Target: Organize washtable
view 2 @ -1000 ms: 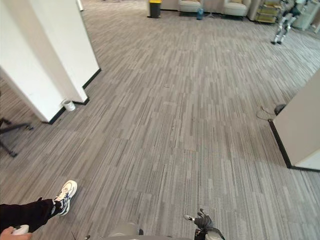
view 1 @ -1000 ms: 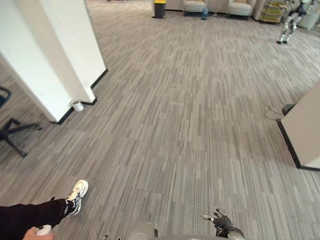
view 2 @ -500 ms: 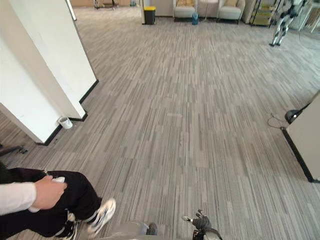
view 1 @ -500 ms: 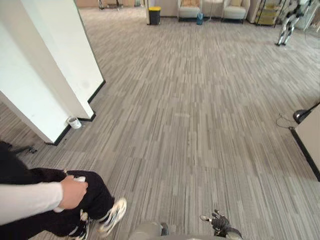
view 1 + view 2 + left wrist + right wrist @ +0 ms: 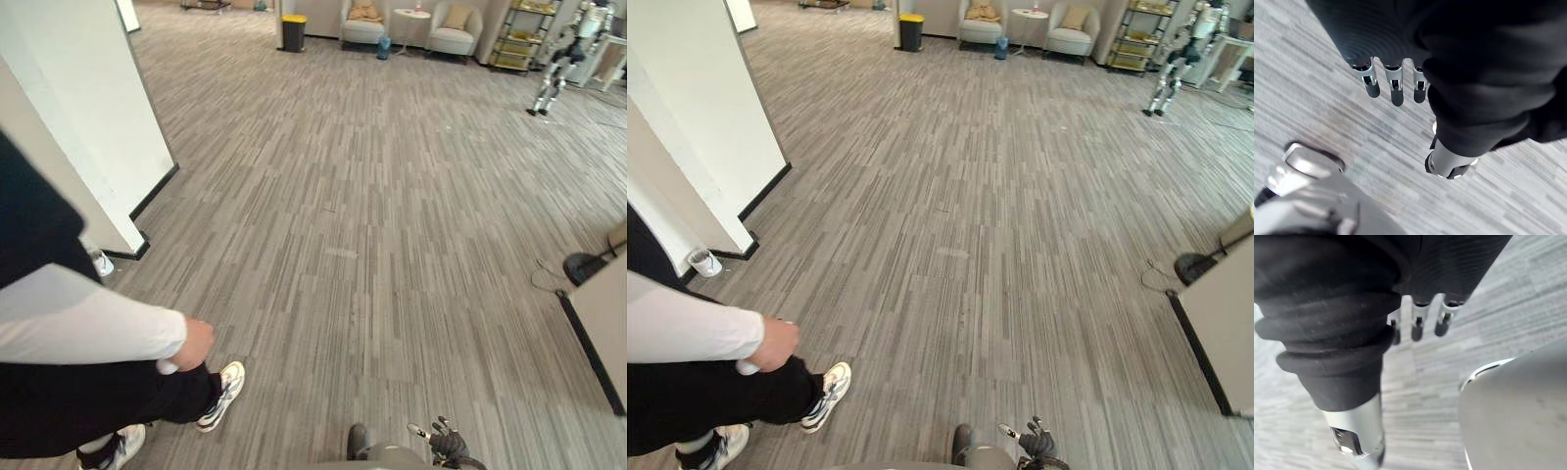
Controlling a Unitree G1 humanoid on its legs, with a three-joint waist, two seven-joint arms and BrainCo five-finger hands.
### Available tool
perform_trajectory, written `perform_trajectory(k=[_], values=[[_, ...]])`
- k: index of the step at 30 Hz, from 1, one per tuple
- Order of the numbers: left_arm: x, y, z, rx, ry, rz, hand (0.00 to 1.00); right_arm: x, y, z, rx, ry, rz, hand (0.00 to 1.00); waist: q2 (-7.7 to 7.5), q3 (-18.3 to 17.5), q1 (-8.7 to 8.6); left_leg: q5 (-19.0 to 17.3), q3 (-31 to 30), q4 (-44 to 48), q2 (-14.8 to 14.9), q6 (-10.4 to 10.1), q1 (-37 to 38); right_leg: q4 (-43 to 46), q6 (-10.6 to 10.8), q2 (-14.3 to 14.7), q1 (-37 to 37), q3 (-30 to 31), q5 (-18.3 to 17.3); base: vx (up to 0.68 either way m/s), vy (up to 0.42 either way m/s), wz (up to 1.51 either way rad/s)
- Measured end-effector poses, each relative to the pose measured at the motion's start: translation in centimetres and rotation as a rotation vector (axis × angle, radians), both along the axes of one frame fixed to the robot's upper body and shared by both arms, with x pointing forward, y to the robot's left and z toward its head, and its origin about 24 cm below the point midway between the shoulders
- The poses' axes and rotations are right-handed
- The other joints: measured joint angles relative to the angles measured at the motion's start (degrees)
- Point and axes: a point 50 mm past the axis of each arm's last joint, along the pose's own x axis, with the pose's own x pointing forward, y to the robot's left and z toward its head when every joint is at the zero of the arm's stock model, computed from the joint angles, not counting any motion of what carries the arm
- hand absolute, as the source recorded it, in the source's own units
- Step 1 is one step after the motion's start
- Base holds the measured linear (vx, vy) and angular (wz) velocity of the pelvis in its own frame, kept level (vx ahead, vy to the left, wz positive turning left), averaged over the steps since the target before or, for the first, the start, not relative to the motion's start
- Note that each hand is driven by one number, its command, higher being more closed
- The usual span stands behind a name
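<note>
My left hand (image 5: 1396, 93) hangs over the grey striped carpet floor (image 5: 372, 225), fingers straight and loose, thumb apart, holding nothing. My right hand (image 5: 1417, 328) hangs the same way, fingers relaxed and empty; it also shows low at the near edge of the head view, again above bare carpet.

At my left stands a person in a white sleeve (image 5: 88, 323) and dark trousers (image 5: 88, 406), wearing white sneakers (image 5: 224, 382). The person's hand (image 5: 193, 345) is curled round a small white object (image 5: 168, 367) that is too small to identify.

Behind the person rises a white wall (image 5: 88, 108) with a dark skirting, and a small white cup (image 5: 102, 262) sits on the floor at its corner.

Across the room, a dark bin with a yellow top (image 5: 292, 31) stands near two pale armchairs (image 5: 364, 22), with a small round table (image 5: 407, 20) between them. A shelf unit (image 5: 517, 39) and another humanoid robot (image 5: 558, 54) stand further right. A pale panel (image 5: 602, 313) cuts in at the right edge, with a black object (image 5: 585, 266) on the floor just beside it.
</note>
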Motion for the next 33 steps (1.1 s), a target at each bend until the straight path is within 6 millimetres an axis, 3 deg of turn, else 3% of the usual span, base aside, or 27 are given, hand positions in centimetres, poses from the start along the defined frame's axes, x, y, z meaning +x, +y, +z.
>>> perform_trajectory(k=[1,2,4,6,8,10,11,15,18,19,29,33], values=[[0.5,0.2,0.1,0.008,-0.021,0.008,0.00,0.1,0.2,0.0,0.001,0.000,0.016,0.00,-0.95,-0.3,-0.02,2.2,-0.5,6.9,-0.2,-3.0,-3.2,-0.4,-0.7,0.0,0.7,0.2,-0.5,0.62,-0.235,-0.09],[1.1,0.2,0.2,0.010,-0.042,0.022,0.00,0.2,0.2,0.0,-0.005,0.002,0.029,0.00,-0.70,0.4,0.64,3.9,-0.4,18.0,0.1,-3.9,-8.3,-2.3,-1.3,0.3,3.5,2.0,-0.9,0.55,-0.163,-0.31],[1.4,-0.3,0.2,0.003,-0.057,0.023,0.00,0.2,-0.1,0.0,-0.011,0.008,0.024,0.00,-0.49,1.5,1.17,3.2,2.3,21.4,1.9,-3.3,-9.6,-4.8,-1.8,0.4,9.3,3.5,-1.3,0.53,-0.114,-0.40],[1.4,-0.4,0.2,0.005,-0.060,0.015,0.00,-0.1,0.0,-0.1,-0.008,0.024,0.017,0.00,-0.58,1.7,1.42,3.2,2.5,17.4,3.2,-3.3,-11.6,-6.9,-2.0,-0.6,14.5,4.9,-1.4,0.48,-0.023,-0.26],[1.6,-0.5,0.2,0.006,-0.066,-0.001,0.00,-0.3,0.0,-0.3,-0.004,0.035,0.018,0.00,-0.59,1.7,1.51,3.5,2.2,7.2,3.1,-3.8,-13.1,-7.2,-0.2,-2.1,16.1,5.6,-3.2,0.32,0.057,-0.30],[1.7,-0.8,0.2,0.009,-0.060,-0.025,0.00,-0.3,-0.5,-0.2,-0.020,0.036,0.018,0.00,0.63,1.4,1.47,7.1,-0.1,-8.1,3.1,-6.3,-14.7,-8.6,2.7,-2.6,17.8,5.7,-6.9,0.28,0.165,-0.38],[1.4,-1.3,0.0,-0.007,-0.043,-0.038,0.00,-0.4,-1.4,-0.1,-0.045,0.041,0.008,0.00,2.88,1.4,1.43,16.9,-2.4,-10.9,3.3,-4.4,-15.1,-8.8,3.7,-1.4,18.6,6.4,-7.8,0.26,0.208,-0.34],[1.0,0.4,0.1,0.030,-0.007,-0.108,0.00,-0.9,0.2,-0.5,-0.004,0.063,0.001,0.00,-1.76,0.9,1.14,18.1,-2.2,-16.1,-1.2,-1.6,-10.7,-4.8,5.9,-6.1,18.5,6.9,-11.2,0.17,0.155,0.08],[0.8,0.9,0.1,0.045,0.007,-0.141,0.00,-1.1,0.9,-0.7,0.012,0.081,0.016,0.00,-2.73,0.7,1.49,18.9,-1.9,-18.6,-2.7,-0.4,-9.1,-4.1,5.9,-7.8,18.5,7.5,-11.2,0.06,0.077,0.12],[0.3,1.1,0.0,0.055,0.057,-0.244,0.00,-0.5,1.5,-0.8,0.007,0.095,0.109,0.00,-4.37,1.5,1.24,26.8,-0.3,-32.3,-6.0,1.3,-3.7,-7.4,9.9,-11.0,18.6,10.1,-11.7,0.00,0.000,0.00],[0.3,1.2,0.0,0.056,0.055,-0.242,0.00,-0.4,1.4,-0.8,0.005,0.095,0.108,0.00,-4.28,1.8,1.29,26.8,-0.7,-32.3,-6.0,1.3,-4.8,-8.7,9.7,-11.0,18.4,9.4,-11.5,0.00,-0.001,0.03],[0.3,1.4,0.1,0.059,0.045,-0.204,0.00,0.1,1.1,-0.7,-0.015,0.092,0.112,0.00,-4.91,2.5,1.48,26.8,-0.9,-31.9,-6.0,1.3,-6.2,-9.4,9.9,-10.9,17.5,9.0,-11.0,0.00,-0.009,0.03]])
